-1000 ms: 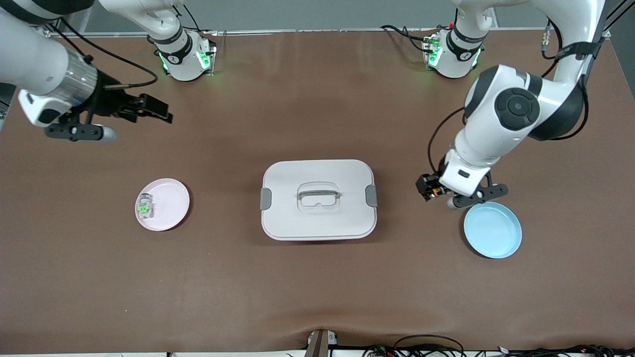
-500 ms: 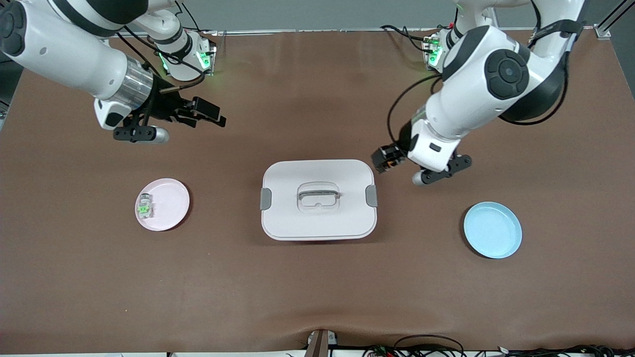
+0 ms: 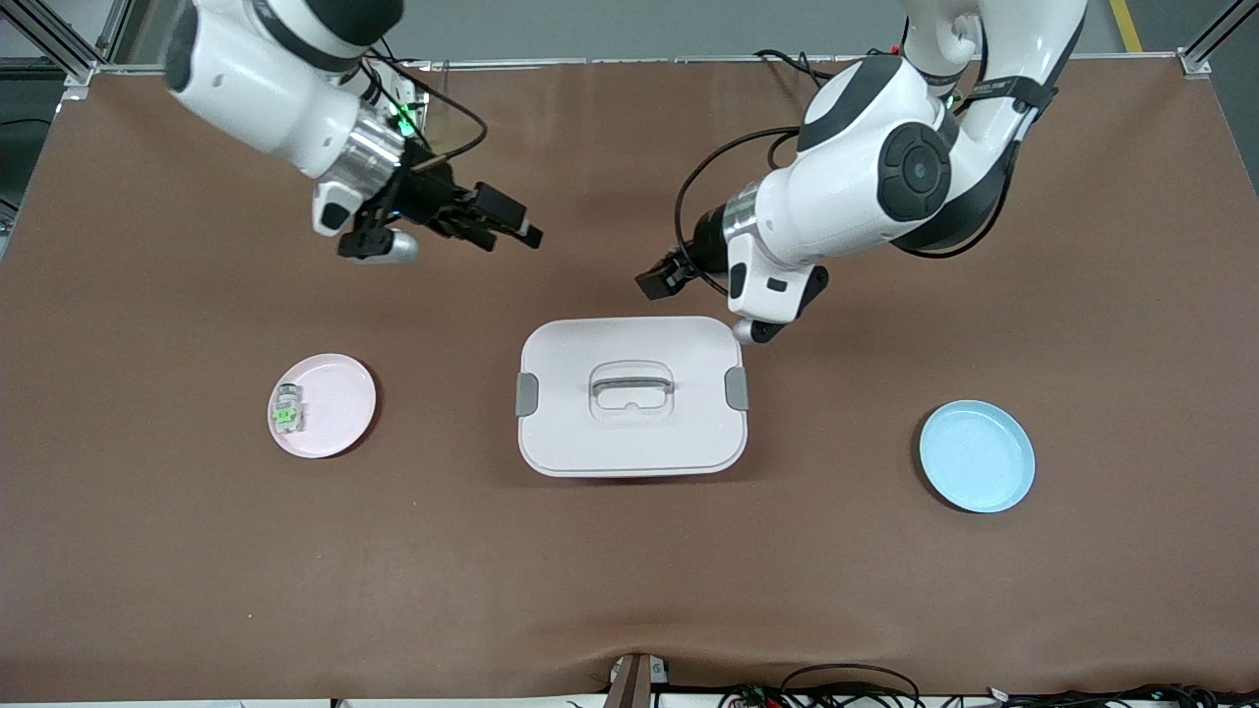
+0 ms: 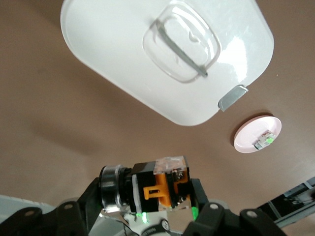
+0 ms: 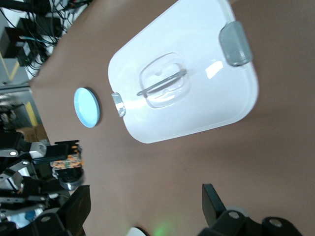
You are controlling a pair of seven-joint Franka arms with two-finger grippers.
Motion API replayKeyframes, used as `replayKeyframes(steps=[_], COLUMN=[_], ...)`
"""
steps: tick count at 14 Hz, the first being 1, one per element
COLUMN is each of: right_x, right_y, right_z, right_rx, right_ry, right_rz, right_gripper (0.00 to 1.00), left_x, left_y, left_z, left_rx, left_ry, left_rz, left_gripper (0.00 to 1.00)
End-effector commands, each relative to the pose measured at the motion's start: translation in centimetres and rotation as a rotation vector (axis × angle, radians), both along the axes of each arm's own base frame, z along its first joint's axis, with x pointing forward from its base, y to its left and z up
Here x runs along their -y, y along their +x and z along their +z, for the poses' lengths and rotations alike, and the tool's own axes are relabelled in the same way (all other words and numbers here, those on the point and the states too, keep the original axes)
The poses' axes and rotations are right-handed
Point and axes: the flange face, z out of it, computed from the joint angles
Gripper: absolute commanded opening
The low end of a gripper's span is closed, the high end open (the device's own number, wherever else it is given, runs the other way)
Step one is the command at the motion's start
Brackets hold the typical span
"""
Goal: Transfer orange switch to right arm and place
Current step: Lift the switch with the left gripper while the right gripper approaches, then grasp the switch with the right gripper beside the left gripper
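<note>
Above the table, at the container's twelve o'clock edge: my two grippers, nose to nose for a handover

Item 1, left gripper (image 3: 661,280): clamped on the orange switch (image 4: 160,184), over bare table just off the one o'clock corner of the white lidded container (image 3: 630,395). I judge the switch is carried up here so the other hand can reach it with the lid clear beneath.

Item 2, orange switch: its long axis runs across my jaws, with its round black end against one finger.

Item 3, right gripper (image 3: 502,218): fingers spread wide, nothing in them, over the table toward eleven o'clock of the container, aimed at the left gripper.

Item 4, pink plate (image 3: 344,393): holds a clear block with green centre (image 3: 286,410).

Item 5, blue plate (image 3: 977,455): bare
</note>
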Motion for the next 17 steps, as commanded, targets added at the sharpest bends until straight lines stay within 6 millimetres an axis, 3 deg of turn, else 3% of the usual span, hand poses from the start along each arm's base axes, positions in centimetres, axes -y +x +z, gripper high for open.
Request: replayKeyframes(steps=[1,3,6,9,12,17], right_x=[-2.1,-4.1,-5.0,-5.3,-6.9,-8.0], right_y=[-2.3,-3.3,-3.5,-2.9,-2.9,-2.4], right_z=[0.4,0.2,-0.6,-2.3,-3.7,-4.4], right_rx=[0.01,-0.021,-0.035,-0.04,-0.038,-0.072], right_ry=[0.059,0.08,0.077,0.061,0.061,0.072], right_rz=[-0.094,-0.148,-0.162,-0.179,-0.218,-0.27], right_gripper=[1.0,1.0,1.0,1.0,1.0,1.0], left_x=[2.6,3.4,4.1,4.5,4.8,5.5], left_y=[-0.2,-0.4,-0.6,-1.0,-1.2,-1.7], left_z=[-0.6,-1.7,-2.5,-2.3,-2.0,-1.6], left_rx=[-0.095,-0.127,-0.176,-0.188,-0.188,-0.183], left_ry=[-0.014,-0.002,-0.001,-0.013,-0.013,-0.017], left_rz=[0.04,0.058,0.091,0.093,0.092,0.082], left_gripper=[0.0,0.0,0.0,0.0,0.0,0.0])
